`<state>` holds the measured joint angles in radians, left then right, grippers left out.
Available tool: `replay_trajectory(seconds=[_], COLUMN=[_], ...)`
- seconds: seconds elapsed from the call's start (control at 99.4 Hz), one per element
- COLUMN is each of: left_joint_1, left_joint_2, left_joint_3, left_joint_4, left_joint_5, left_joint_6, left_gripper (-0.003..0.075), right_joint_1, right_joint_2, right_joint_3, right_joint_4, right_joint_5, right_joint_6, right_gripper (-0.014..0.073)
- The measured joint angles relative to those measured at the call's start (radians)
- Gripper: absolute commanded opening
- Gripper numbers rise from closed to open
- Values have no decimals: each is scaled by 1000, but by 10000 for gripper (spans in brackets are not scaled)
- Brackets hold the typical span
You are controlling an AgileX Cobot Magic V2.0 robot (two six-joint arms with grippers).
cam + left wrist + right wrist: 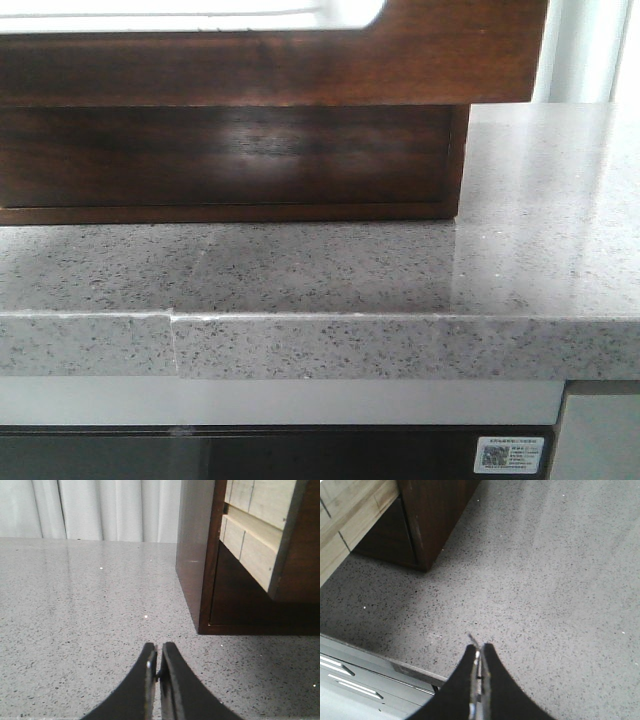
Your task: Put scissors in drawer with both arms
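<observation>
Front view: the drawer (270, 70), dark reddish-brown glossy wood, projects from a cabinet (230, 160) of the same wood standing on the speckled grey stone desk (330, 280). Its wide front carries a large round-cornered cut-out showing white at the upper edge of the view. No scissors appear in any view; their position cannot be told.

Left wrist view: the left claw (159, 652) hangs over bare desk with its two dark fingers closed together, holding nothing. Ahead stand the cabinet's corner and pale wooden drawer sides (255, 540) above a dark recess. White curtains (90, 507) hang behind the desk.

Right wrist view: the right claw (479, 652) is likewise pressed together and empty, over the desk near its front edge. The cabinet's other lower corner (437, 520) lies ahead, and grey unit fronts (350, 680) show below the desk.

Handling, as a judgement: the drawer is probably rigid, fairly heavy and slippery where glossy. The rim of the cut-out offers the surest hold, hooked and pulled straight. The cabinet might slide on the smooth stone unless steadied by the other arm. Nothing visible obstructs the approach.
</observation>
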<state>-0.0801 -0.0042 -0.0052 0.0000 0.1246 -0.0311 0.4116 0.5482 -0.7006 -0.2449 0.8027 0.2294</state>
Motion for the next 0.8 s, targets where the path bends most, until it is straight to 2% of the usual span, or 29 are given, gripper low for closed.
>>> replay_trajectory(seconds=[0.151,0.282,0.443,0.593,0.805], left_joint_1=[0,0,0,0,0], left_joint_2=[0,0,0,0,0], left_joint_3=[0,0,0,0,0], left_joint_4=[0,0,0,0,0], left_joint_5=[0,0,0,0,0], left_joint_6=[0,0,0,0,0], left_gripper=[-20,-20,-20,-20,-20], right_joint_1=[-37,-163,-315,-395,-407], right_joint_2=[-53,-187,-373,-491,-554], right_joint_3=[72,251,492,633,711], right_joint_4=[-6,6,83,133,144], right_joint_5=[-82,-314,-565,-648,-717], right_joint_6=[0,0,0,0,0], right_gripper=[-69,-69,-69,-69,-69])
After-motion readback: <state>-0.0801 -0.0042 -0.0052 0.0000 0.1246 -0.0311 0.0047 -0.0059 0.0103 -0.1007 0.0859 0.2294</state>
